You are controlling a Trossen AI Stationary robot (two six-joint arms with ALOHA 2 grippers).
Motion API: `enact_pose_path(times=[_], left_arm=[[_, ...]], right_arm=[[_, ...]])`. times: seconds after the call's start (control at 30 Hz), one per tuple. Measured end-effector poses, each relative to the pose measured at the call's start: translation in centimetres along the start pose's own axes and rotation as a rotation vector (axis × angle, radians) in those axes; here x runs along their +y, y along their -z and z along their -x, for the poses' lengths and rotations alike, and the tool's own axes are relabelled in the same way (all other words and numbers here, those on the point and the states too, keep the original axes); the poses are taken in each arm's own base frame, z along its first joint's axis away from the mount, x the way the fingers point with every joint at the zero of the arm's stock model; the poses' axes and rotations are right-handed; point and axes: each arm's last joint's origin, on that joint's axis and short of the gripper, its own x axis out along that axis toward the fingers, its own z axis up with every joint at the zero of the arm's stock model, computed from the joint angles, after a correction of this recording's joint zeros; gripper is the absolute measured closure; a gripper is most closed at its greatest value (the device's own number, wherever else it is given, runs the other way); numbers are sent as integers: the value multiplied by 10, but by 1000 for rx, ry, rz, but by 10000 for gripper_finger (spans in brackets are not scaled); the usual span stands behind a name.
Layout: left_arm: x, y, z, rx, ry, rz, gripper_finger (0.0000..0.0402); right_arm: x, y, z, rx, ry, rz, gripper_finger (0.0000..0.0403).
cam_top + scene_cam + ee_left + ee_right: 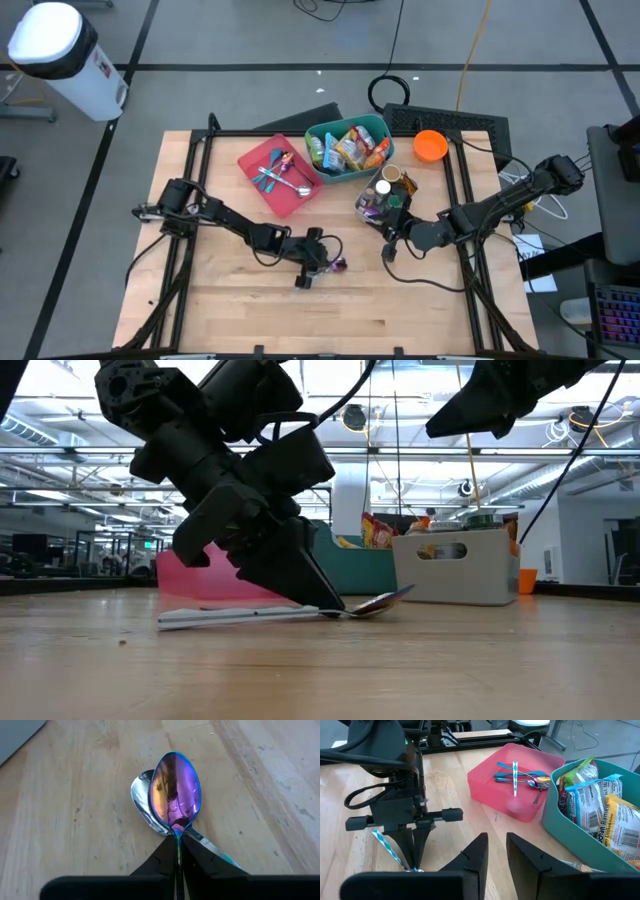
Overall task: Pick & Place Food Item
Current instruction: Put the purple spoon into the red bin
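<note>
Your left gripper (318, 268) is down at the table (240, 310) with its fingers pinched shut on the neck of the iridescent spoon (175, 795), whose bowl lies just ahead of the fingertips, over a second silver spoon (144, 800). The step in hand appears to be the grasp. Next, lift straight up so only the gripped spoon rises, then carry it toward the pink tray (277, 174). Your right gripper (496, 851) hangs above the table beside the teal bin (575, 845), fingers slightly parted and empty.
</note>
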Motion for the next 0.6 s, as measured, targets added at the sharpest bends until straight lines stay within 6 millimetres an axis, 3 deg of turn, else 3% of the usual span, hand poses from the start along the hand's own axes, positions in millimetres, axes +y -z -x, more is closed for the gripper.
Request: enact_pose_path(times=[0.2, 0.47, 0.6], left_arm=[[4, -12, 18, -29, -66, 19, 390], [7, -49, 65, -207, -159, 55, 394], [12, -64, 94, -298, -300, 94, 392]], right_arm=[[0, 0, 0, 0, 0, 0, 344], [0, 0, 0, 1, -2, 1, 344], [0, 0, 0, 1, -2, 1, 344]])
